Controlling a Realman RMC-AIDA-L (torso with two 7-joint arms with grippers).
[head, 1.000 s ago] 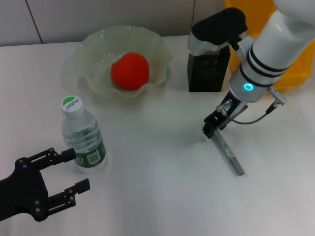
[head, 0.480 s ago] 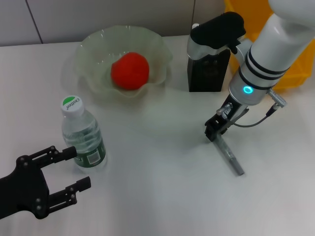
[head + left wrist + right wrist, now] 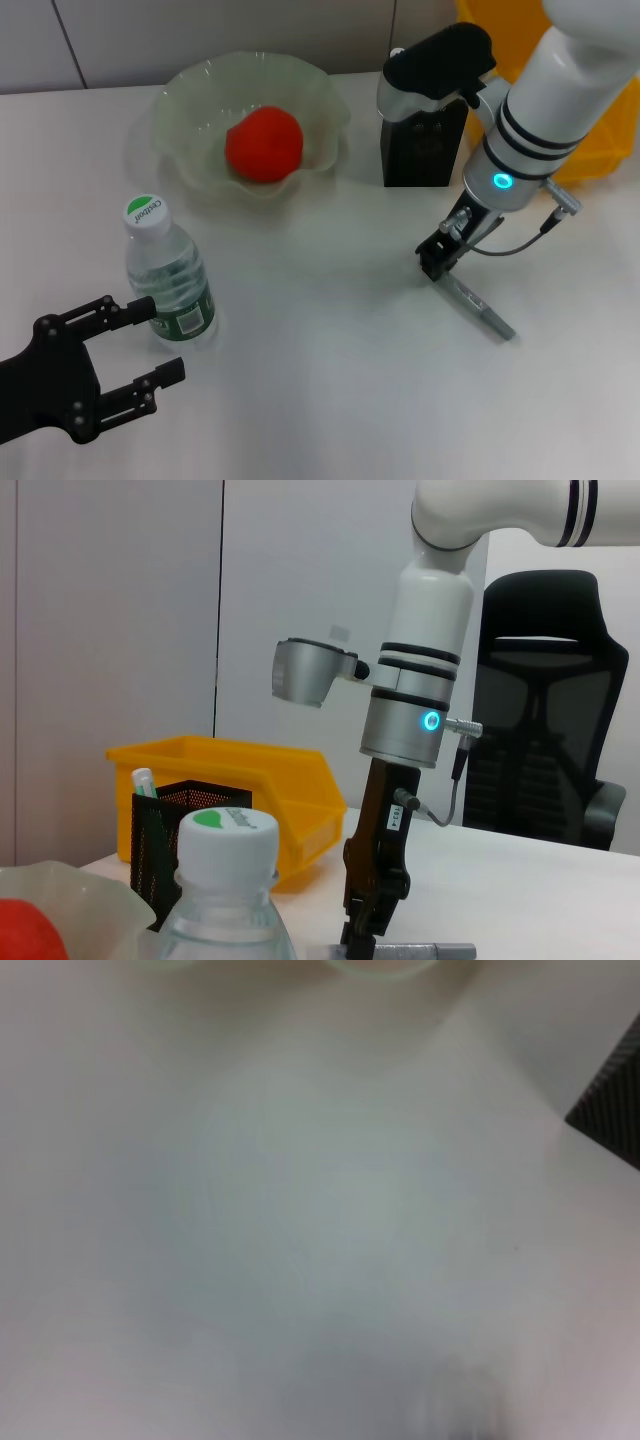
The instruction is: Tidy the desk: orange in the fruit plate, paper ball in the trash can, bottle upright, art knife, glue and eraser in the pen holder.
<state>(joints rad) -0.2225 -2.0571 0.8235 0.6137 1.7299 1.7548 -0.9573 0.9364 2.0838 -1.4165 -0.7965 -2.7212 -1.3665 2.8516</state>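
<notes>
One grey art knife (image 3: 480, 308) lies flat on the white surface (image 3: 320, 400), its near end under the right hand (image 3: 440, 258), which is lowered onto that end; whether its fingers are closed around the knife cannot be told from either the head view or the left wrist view, where the right hand (image 3: 370, 920) stands over the knife (image 3: 410, 949).

Just behind the right arm stands one black mesh pen holder (image 3: 422, 148), upright on the surface; in the left wrist view a single white, green-tipped item pokes out of the pen holder (image 3: 170, 830). One yellow bin (image 3: 590, 120) sits behind it at the edge of the surface.

One orange (image 3: 264, 144) rests inside the single translucent fruit plate (image 3: 190, 110), near the far left of the surface.

One clear water bottle (image 3: 170, 280) with a white-and-green cap stands upright, well apart from the knife. The black left hand (image 3: 125, 345) is parked just beside the bottle, fingers spread apart and gripping nothing, one finger close to the bottle's label.

The right wrist view shows bare white surface, one dark corner of the pen holder (image 3: 612, 1110) and the fruit plate's rim at the top.
</notes>
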